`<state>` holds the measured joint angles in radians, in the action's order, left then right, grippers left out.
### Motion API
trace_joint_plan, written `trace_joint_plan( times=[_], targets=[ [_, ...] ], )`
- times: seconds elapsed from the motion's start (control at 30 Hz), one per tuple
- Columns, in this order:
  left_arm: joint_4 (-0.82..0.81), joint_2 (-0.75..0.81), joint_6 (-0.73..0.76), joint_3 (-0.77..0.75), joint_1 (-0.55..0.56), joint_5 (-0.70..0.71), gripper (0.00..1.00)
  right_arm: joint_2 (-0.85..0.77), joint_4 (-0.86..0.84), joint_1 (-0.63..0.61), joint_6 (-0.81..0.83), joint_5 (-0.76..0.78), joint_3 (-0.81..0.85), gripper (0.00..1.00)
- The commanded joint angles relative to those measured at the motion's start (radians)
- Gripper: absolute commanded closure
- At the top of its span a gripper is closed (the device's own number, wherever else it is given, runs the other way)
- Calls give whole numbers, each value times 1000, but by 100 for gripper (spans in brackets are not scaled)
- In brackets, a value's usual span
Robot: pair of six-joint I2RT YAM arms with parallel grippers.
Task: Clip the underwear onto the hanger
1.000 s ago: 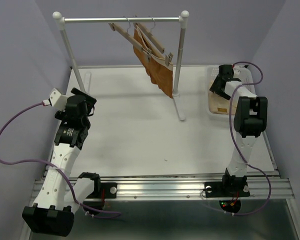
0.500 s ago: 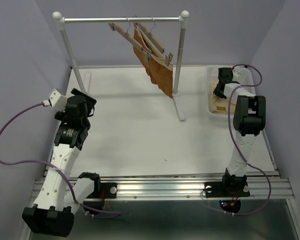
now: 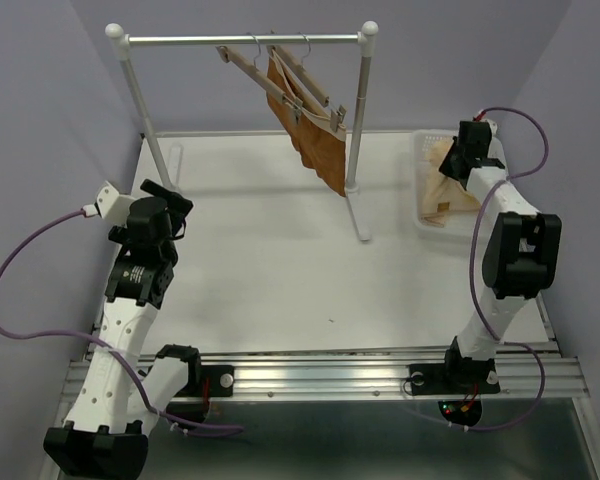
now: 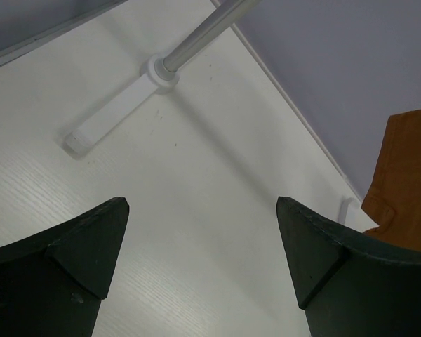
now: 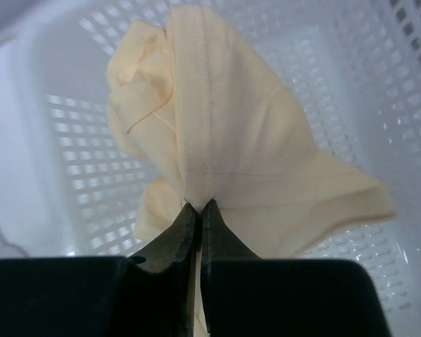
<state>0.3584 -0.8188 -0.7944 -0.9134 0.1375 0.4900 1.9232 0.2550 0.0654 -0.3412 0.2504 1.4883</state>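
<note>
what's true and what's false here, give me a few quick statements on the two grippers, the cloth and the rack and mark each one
1. The right gripper is shut on the underwear. True.
2. The left gripper is shut. False: its jaws stand wide open with nothing between them.
3. The underwear lies spread flat on the table. False: it hangs bunched from the right gripper over the white basket.
4. A rust-brown garment hangs from the rack. True.
</note>
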Motion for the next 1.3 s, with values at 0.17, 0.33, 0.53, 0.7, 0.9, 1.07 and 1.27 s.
trace_joint_plan(
  times=[0.17, 0.33, 0.53, 0.7, 0.9, 1.07, 1.27],
  targets=[
    [-45, 52, 3, 57, -1, -57, 1, -292, 12, 4, 114, -310, -16, 99],
    [-41, 81, 7, 82, -1, -100, 1, -427, 73, -113, 191, -392, -57, 99],
    [-30, 104, 11, 96, -1, -169, 1, -591, 87, -254, 251, -439, -158, 99],
    [2, 116, 18, 90, -1, -220, 1, -671, 122, -369, 232, -500, -230, 99],
    [24, 112, 35, 68, -1, -240, 1, -646, 174, -613, 258, -473, -260, 99],
    [13, 83, 47, 62, -1, -235, 1, -560, 179, -808, 243, -260, -205, 99],
    [47, 50, 26, 61, -1, -228, 1, -370, 185, -895, 205, -158, -149, 67]
  ],
)
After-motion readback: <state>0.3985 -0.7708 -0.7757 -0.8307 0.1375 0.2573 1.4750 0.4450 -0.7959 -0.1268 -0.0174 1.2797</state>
